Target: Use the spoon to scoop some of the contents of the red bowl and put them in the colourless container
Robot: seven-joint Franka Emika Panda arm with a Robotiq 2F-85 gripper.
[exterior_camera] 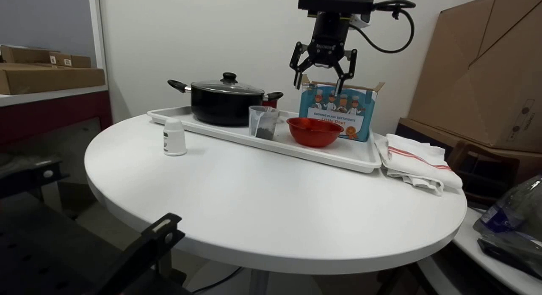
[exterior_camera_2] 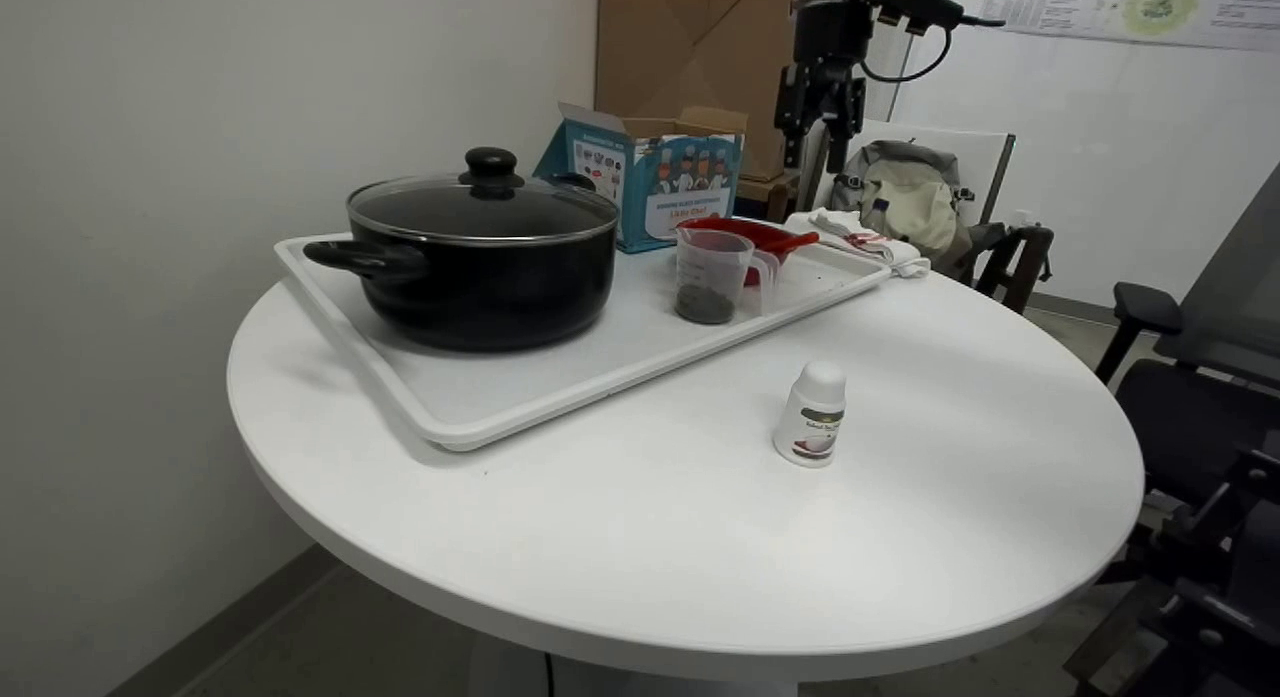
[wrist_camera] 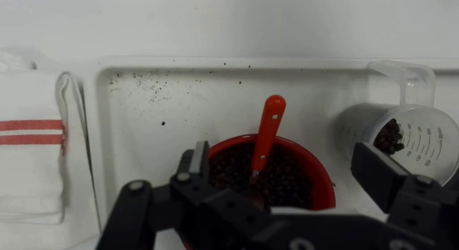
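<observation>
In the wrist view the red bowl (wrist_camera: 322, 187) holds dark beans (wrist_camera: 292, 176), and its near part is hidden behind the gripper. The spoon (wrist_camera: 268, 130) rests in it with its head among the beans, its orange-red handle leaning out over the rim; the handle also pokes out in an exterior view (exterior_camera_2: 795, 243). Beside the bowl stands the colourless container (exterior_camera: 259, 117), a clear measuring cup (exterior_camera_2: 712, 262) with a handle and some dark beans at its bottom. My gripper (exterior_camera: 317, 84) hangs well above the bowl, jaws wide apart, nothing between them.
Bowl and cup share a white tray (exterior_camera_2: 560, 402) with a black lidded pot (exterior_camera_2: 490, 287) and a blue box (exterior_camera: 364, 117). A folded towel (exterior_camera: 417, 159) lies past the tray's end. A white bottle (exterior_camera_2: 812, 417) stands on the round table (exterior_camera: 271, 202). Dark crumbs dot the tray.
</observation>
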